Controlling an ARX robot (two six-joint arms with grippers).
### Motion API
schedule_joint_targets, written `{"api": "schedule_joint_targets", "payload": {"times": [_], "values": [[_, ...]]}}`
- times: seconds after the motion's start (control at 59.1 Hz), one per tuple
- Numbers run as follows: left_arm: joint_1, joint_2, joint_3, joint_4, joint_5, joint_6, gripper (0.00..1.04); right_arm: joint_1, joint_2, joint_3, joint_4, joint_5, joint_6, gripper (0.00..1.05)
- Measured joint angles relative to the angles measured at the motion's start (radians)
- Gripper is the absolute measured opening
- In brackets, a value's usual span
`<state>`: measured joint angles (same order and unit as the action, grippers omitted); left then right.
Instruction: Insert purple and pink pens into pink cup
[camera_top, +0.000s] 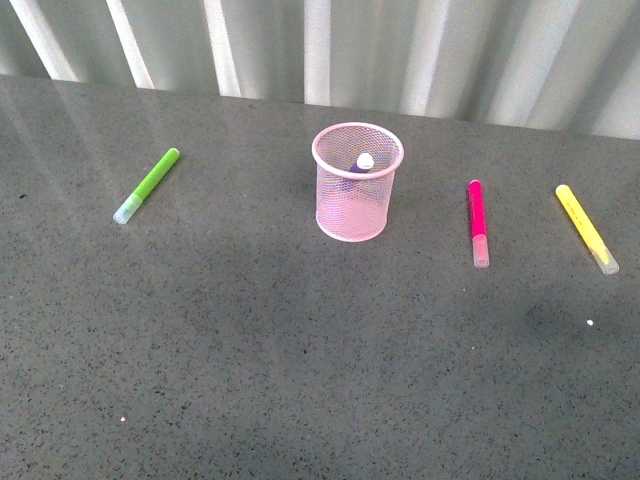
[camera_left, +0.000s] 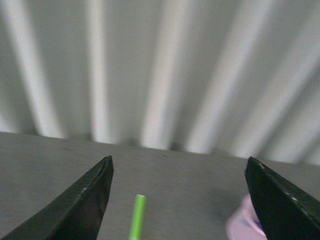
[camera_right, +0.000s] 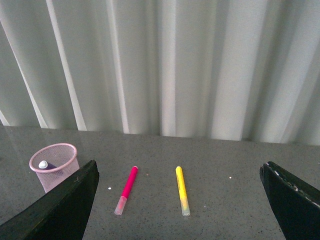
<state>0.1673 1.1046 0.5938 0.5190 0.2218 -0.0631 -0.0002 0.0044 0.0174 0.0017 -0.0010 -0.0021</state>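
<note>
Front view: pink pen (camera_top: 477, 222) is lying at 3 o'clock of cup (camera_top: 350, 205).
Pink pen: likely light, rigid, slick; grasp mid-barrel.
Left gripper (camera_left: 178, 167), right gripper (camera_right: 180, 167): gaping wide, empty.

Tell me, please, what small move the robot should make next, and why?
Probably lower the open right gripper toward the pink pen. It lies flat on the table between the pink cup and the yellow marker, while the purple pen already stands inside the cup. The right wrist view shows the pink pen just ahead.
</note>
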Motion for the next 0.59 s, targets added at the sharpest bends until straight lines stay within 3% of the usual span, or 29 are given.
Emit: {"api": "schedule_joint_targets", "payload": {"times": [0.135,0.338,0.491,0.525,0.592], "values": [[0.045,-0.147,-0.208,0.07,-0.031,0.035,0.49,0.0,0.0,0.0,0.0,0.002,0.0,0.98],[-0.031,-0.281,-0.378,0.077,-0.089,0.051,0.03,0.0,0.0,0.0,0.0,0.002,0.0,0.98],[-0.074,-0.393,-0.46,0.051,-0.136,0.056,0.04,0.0,0.0,0.0,0.0,0.001,0.0,0.98],[-0.113,-0.42,-0.474,0.036,-0.197,0.056,0.04,0.0,0.0,0.0,0.0,0.001,0.0,0.98],[-0.159,-0.475,-0.497,0.011,-0.216,0.056,0.04,0.0,0.0,0.0,0.0,0.002,0.0,0.98]]}}
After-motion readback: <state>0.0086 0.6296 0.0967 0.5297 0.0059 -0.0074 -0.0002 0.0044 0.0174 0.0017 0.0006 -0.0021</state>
